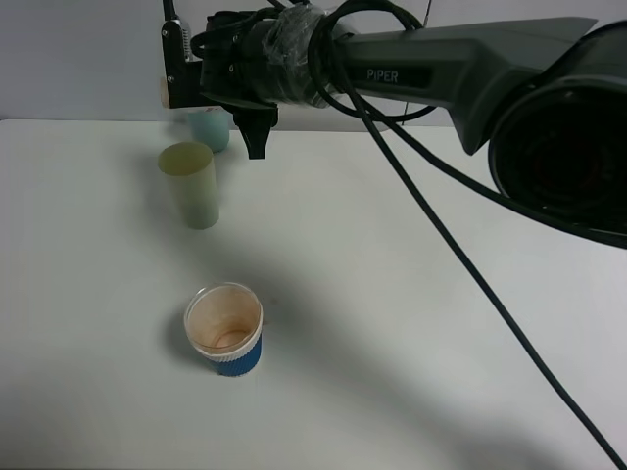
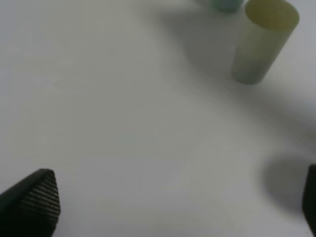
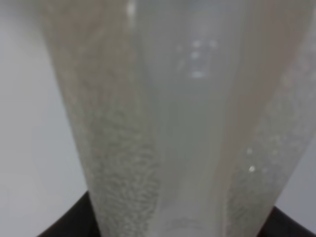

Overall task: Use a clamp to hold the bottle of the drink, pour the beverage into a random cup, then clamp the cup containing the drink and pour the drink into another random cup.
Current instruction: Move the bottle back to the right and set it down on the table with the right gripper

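Note:
My right gripper (image 1: 176, 86) reaches across to the far left, high above the table, and is shut on the bottle (image 3: 187, 123). The bottle fills the right wrist view as clear plastic beaded with droplets, between dark fingers (image 3: 69, 224). In the exterior view the gripper hides nearly all of it. The pale yellow-green cup (image 1: 192, 184) (image 2: 261, 42) stands upright just below and in front of that gripper. The teal cup (image 1: 210, 128) (image 2: 224, 4) stands right behind it. I cannot make out the beverage anywhere. My left gripper (image 2: 173, 207) is open over bare table, short of the cups.
A short stained cup with a blue ribbed sleeve (image 1: 224, 331) stands nearer the front of the white table (image 1: 411, 323). The right arm and its black cables (image 1: 441, 245) span the upper right of the exterior view.

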Tool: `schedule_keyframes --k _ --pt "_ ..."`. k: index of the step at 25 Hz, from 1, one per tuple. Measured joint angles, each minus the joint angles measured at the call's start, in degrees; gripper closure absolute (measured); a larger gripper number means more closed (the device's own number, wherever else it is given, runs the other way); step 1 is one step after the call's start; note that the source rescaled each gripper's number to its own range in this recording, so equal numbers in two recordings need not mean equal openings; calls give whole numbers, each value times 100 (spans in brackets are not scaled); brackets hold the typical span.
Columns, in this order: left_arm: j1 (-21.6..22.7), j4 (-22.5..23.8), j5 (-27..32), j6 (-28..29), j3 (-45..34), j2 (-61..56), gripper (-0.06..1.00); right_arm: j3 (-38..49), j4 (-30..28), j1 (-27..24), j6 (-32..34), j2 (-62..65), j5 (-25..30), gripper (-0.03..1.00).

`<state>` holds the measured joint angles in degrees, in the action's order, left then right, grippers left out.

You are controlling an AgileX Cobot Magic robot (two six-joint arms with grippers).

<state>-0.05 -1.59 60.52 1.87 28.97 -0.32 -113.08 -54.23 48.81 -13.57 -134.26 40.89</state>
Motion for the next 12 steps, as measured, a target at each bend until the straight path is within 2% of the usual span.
schedule_keyframes --k 12 --pt "0 0 0 0 0 0 -3 0 1039 -371 532 5 -153 95"
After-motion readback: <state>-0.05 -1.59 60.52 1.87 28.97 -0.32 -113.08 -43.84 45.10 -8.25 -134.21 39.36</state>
